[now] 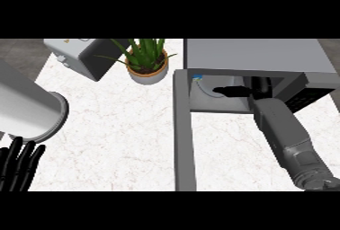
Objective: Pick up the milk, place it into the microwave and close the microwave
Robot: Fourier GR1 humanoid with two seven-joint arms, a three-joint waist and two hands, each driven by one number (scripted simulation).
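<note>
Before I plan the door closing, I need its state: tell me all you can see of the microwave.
The microwave is a grey box at the counter's far right, with a dark keypad panel at its right. Its door is swung open toward the viewer, edge-on. The right hand reaches inside the pale cavity.

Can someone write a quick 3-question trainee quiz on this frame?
1. True or false: the microwave door is shut.
2. Which hand reaches into the microwave cavity? A) left hand B) right hand
3. Fill in: the potted plant stands between the microwave and the ____ at the counter's far left.

Key
1. False: the door stands swung open toward the robot.
2. B: the right forearm runs into the cavity; the left hand rests open at the lower left edge.
3. Toaster.
</note>
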